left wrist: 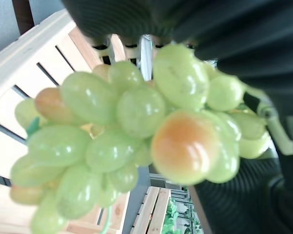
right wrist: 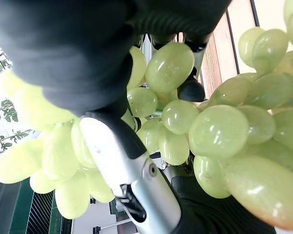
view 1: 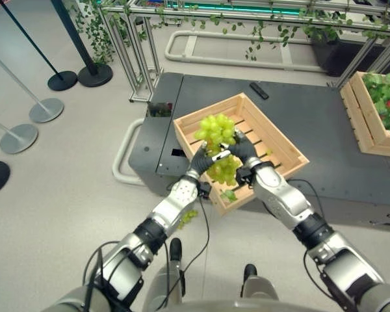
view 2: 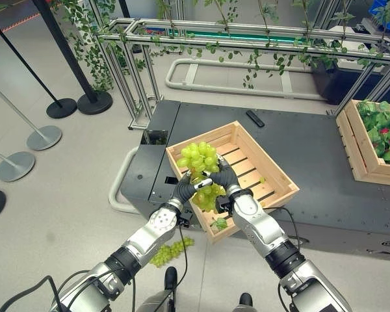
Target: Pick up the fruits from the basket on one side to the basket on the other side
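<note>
While my right hand curls round the bunch of green grapes (view 1: 216, 140), that hand holds it just above the wooden crate (view 1: 283, 144). One small bunch (view 2: 171, 250) lies on the floor. I judge the far crate (view 1: 364, 117) still awaits this fruit.

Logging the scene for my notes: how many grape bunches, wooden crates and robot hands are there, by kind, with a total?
Grape bunches: 2 (one held by the right hand, one on the floor)
Wooden crates: 2 (slatted crate, crate of greenery)
Robot hands: 2 (left hand, right hand)
Total: 6
</note>
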Controlling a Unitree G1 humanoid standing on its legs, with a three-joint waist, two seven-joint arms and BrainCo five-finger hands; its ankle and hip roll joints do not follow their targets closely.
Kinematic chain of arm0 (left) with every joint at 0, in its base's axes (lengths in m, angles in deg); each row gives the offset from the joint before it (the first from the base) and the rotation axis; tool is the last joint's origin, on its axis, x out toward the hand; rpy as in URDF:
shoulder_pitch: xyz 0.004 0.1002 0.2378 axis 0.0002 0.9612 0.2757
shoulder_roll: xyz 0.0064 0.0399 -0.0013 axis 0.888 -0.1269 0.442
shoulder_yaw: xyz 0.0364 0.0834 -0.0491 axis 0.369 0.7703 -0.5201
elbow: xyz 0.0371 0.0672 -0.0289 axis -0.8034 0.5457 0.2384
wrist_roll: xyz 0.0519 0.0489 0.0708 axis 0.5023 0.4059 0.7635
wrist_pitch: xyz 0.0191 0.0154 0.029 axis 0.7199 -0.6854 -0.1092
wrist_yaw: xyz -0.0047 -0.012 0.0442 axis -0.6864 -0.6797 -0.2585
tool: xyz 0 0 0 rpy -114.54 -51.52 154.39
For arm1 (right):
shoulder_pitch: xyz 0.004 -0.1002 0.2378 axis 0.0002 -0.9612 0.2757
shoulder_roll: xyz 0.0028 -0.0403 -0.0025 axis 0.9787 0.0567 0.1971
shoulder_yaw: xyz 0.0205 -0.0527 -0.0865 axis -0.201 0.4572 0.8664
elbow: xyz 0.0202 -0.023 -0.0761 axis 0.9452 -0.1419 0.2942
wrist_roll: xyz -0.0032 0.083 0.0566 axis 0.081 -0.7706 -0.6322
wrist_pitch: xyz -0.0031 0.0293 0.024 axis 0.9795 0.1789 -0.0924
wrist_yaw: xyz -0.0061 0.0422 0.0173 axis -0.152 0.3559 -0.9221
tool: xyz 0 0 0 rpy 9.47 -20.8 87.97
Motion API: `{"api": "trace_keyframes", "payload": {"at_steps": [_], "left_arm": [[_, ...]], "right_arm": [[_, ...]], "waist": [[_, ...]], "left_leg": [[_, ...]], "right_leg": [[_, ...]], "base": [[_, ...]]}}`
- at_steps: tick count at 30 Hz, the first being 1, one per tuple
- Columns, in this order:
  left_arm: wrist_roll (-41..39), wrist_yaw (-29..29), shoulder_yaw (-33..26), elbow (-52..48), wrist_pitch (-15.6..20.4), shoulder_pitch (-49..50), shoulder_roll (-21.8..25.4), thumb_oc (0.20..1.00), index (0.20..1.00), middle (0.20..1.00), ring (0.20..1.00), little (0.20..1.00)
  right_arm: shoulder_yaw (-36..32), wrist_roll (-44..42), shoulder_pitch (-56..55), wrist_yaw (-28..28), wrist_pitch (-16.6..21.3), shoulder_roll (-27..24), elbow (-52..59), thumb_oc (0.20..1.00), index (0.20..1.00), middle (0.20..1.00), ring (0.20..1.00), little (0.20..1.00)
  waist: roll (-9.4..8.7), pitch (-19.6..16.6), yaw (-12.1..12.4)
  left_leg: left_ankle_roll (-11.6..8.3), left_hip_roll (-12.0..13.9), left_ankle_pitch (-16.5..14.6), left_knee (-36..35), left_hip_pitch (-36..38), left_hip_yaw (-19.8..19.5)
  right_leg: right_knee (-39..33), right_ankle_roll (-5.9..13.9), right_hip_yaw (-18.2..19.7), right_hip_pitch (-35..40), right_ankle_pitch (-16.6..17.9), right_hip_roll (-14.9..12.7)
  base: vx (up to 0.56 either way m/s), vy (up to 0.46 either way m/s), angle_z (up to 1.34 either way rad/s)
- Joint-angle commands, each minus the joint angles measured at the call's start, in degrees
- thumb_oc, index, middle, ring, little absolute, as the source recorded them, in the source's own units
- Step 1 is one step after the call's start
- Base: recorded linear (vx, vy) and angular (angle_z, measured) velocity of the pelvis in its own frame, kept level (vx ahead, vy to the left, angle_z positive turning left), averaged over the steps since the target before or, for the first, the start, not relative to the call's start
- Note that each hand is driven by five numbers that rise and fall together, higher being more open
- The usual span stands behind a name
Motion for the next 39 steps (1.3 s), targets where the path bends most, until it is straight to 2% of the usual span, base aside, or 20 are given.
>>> {"api": "trace_keyframes", "payload": {"at_steps": [1, 10, 12, 14, 22, 26, 30, 39], "left_arm": [[1.88, 3.83, 0.17, 7.96, -1.75, -8.16, -4.66, 1.000, 1.000, 1.000, 1.000, 1.000], [15.79, 5.57, 3.43, 7.76, -3.11, -11.53, -2.76, 1.000, 1.000, 1.000, 1.000, 1.000], [19.39, 3.79, 4.49, 7.23, -2.80, -13.04, -1.29, 1.000, 1.000, 1.000, 1.000, 1.000], [18.54, 2.03, 4.02, 5.96, -2.09, -12.59, 0.27, 1.000, 1.000, 1.000, 1.000, 1.000], [24.08, -0.36, 4.74, 4.85, -1.82, -13.41, 5.35, 1.000, 1.000, 1.000, 1.000, 1.000], [24.52, 0.37, 3.78, 4.34, -1.75, -13.54, 6.11, 1.000, 1.000, 1.000, 1.000, 1.000], [28.43, 1.21, 3.70, 2.03, -2.06, -14.34, 7.64, 1.000, 1.000, 1.000, 1.000, 1.000], [29.99, -0.01, 3.02, 0.10, -1.64, -13.76, 9.43, 1.000, 1.000, 1.000, 1.000, 1.000]], "right_arm": [[9.21, -3.00, 7.22, -4.86, 6.09, 8.19, 10.17, 0.200, 0.200, 0.200, 0.200, 0.200], [10.41, -3.79, 9.42, -5.77, 7.11, 7.55, 9.57, 0.200, 0.200, 0.200, 0.200, 0.200], [10.42, -4.22, 10.21, -7.08, 7.03, 6.48, 9.70, 0.200, 0.200, 0.200, 0.200, 0.200], [10.12, -4.41, 10.33, -8.00, 6.73, 5.59, 9.89, 0.200, 0.200, 0.200, 0.200, 0.200], [9.25, -3.89, 10.08, -10.22, 6.61, 3.91, 9.79, 0.200, 0.200, 0.200, 0.200, 0.200], [8.88, -3.93, 9.64, -10.58, 6.52, 3.96, 9.90, 0.200, 0.200, 0.200, 0.200, 0.200], [8.49, -3.22, 9.52, -10.55, 6.64, 3.53, 10.12, 0.200, 0.200, 0.200, 0.200, 0.200], [7.56, -2.53, 8.99, -11.15, 6.68, 3.04, 10.37, 0.200, 0.200, 0.200, 0.200, 0.200]], "waist": [[-2.06, -1.41, -1.06], [-2.18, -1.77, -1.26], [-1.90, -1.89, -1.47], [-1.72, -2.04, -1.53], [-1.06, -2.62, -1.61], [-0.88, -2.75, -1.55], [-0.73, -2.65, -1.39], [-0.61, -2.69, -1.26]], "left_leg": [[-2.31, 0.32, -8.52, 5.34, -1.43, -0.82], [-2.40, 0.62, -8.82, 5.79, -1.13, -0.69], [-2.45, 0.73, -8.94, 5.73, -0.77, -0.54], [-2.50, 0.75, -9.03, 5.61, -0.51, -0.45], [-2.50, 0.64, -9.37, 5.98, -0.30, -0.38], [-2.48, 0.41, -9.42, 5.95, -0.15, -0.43], [-2.43, 0.27, -9.51, 6.25, -0.28, -0.58], [-2.33, 0.13, -9.64, 6.34, -0.30, -0.43]], "right_leg": [[1.30, -1.34, -2.71, 1.53, -5.84, -0.37], [1.63, -1.45, -2.55, 2.02, -6.32, -0.14], [1.69, -1.40, -2.51, 2.24, -6.48, -0.15], [1.53, -1.33, -2.57, 2.52, -6.52, -0.19], [1.43, -1.22, -2.93, 3.04, -6.65, -0.40], [1.28, -1.24, -3.24, 3.54, -6.72, -0.46], [1.45, -1.28, -3.36, 3.52, -6.83, -0.57], [1.31, -1.26, -3.54, 3.68, -6.81, -0.70]], "base": [[0.01, -0.003, -0.05], [0.00, -0.004, -0.02], [0.00, 0.000, 0.00], [0.00, 0.000, 0.00], [0.00, 0.000, 0.00], [0.00, 0.000, 0.00], [0.00, 0.000, 0.00], [0.00, 0.000, 0.00]]}}
